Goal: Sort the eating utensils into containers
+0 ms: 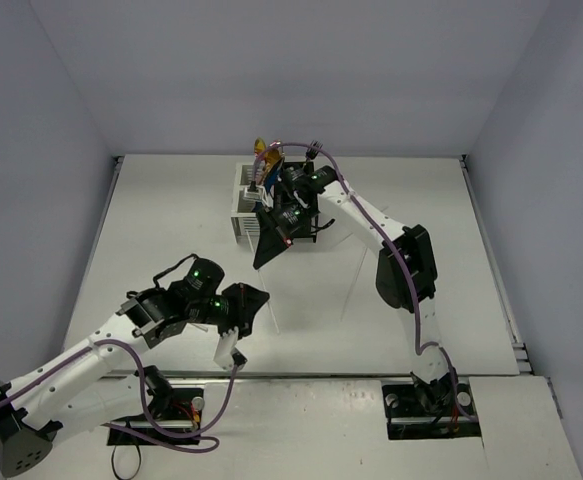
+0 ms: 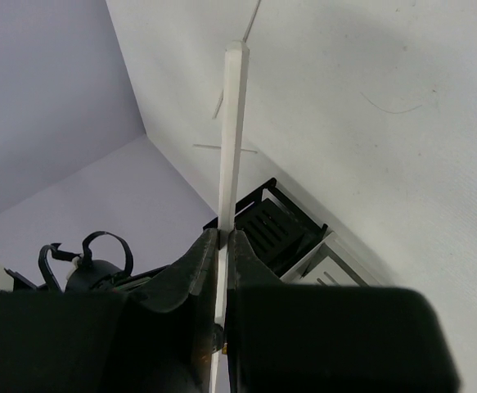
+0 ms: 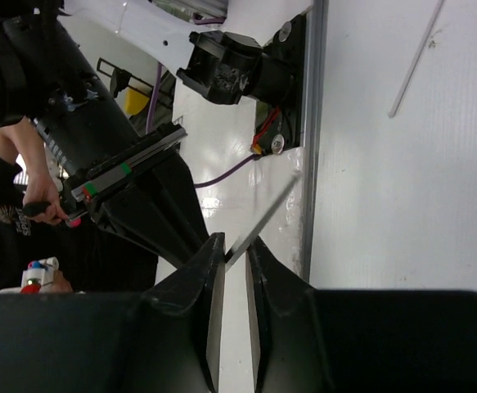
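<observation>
plainly, left gripper [image 2: 224, 237] pinches a slim white stick [image 2: 233, 123].

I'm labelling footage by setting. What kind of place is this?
Probably a robotics lab test cell: a left arm and right arm bolted at the edge of a white table, plain pale walls boxing it in, and cutlery caddies set out.

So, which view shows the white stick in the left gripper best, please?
Left wrist: the white stick runs up the frame, clamped in the left gripper. The top view shows only a small bit; the right wrist doesn't show it.
</observation>
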You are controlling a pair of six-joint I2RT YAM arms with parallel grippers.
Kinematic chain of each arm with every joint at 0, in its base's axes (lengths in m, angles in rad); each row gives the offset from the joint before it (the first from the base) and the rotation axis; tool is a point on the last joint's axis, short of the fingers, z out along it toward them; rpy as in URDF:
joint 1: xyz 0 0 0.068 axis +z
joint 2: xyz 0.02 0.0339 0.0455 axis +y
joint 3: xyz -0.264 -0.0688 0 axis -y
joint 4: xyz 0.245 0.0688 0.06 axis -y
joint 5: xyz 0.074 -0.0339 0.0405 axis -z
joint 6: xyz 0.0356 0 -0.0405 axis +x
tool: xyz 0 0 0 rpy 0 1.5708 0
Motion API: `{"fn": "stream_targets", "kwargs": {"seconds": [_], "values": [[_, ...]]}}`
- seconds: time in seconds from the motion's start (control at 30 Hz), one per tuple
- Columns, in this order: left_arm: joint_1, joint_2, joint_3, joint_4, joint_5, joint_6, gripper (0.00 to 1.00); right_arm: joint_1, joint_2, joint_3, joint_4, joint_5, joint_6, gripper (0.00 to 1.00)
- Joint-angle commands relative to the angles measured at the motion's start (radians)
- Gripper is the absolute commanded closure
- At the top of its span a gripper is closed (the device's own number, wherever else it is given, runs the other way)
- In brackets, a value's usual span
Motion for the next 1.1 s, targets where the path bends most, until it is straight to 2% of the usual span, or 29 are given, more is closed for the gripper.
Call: {"fn": "stream_targets", "kwargs": {"seconds": [0.0,0.03,0.07,0.13,0.17,0.2,0.23,0.5,0.6,0.83,1.07], "values": [[-0.006,0.010,0.055,0.059,0.030,0.473,1.00,0.009,-0.020,0.033,-0.017,-0.059,-0.013,1.00],[-0.005,0.011,0.053,0.063,0.029,0.473,1.00,0.009,-0.023,0.029,-0.018,-0.060,-0.014,1.00],[-0.005,0.011,0.049,0.072,0.025,0.470,0.91,0.009,-0.029,0.023,-0.018,-0.061,-0.016,1.00],[-0.006,0.004,0.027,0.102,0.019,0.453,0.56,0.006,-0.038,0.017,-0.018,-0.061,-0.019,1.00],[-0.006,-0.001,0.018,0.121,0.017,0.440,0.41,0.005,-0.040,0.017,-0.018,-0.060,-0.020,1.00],[-0.006,-0.008,0.011,0.146,0.016,0.415,0.26,0.001,-0.043,0.018,-0.018,-0.057,-0.021,1.00],[-0.006,-0.017,0.007,0.159,0.016,0.396,0.18,-0.004,-0.047,0.016,-0.017,-0.046,-0.024,1.00],[-0.006,-0.092,-0.005,0.163,0.076,0.221,0.15,-0.058,-0.151,-0.044,-0.012,0.136,-0.047,1.00],[-0.007,-0.124,-0.005,0.166,0.078,0.068,0.14,-0.167,-0.214,-0.050,-0.004,0.204,-0.045,1.00],[-0.016,-0.132,0.043,0.166,-0.058,-0.307,0.14,-0.426,-0.302,0.052,0.022,0.341,-0.012,1.00],[-0.031,-0.027,0.189,0.108,-0.285,-0.806,0.14,-0.545,-0.377,0.119,0.076,0.436,-0.004,1.00]]}}
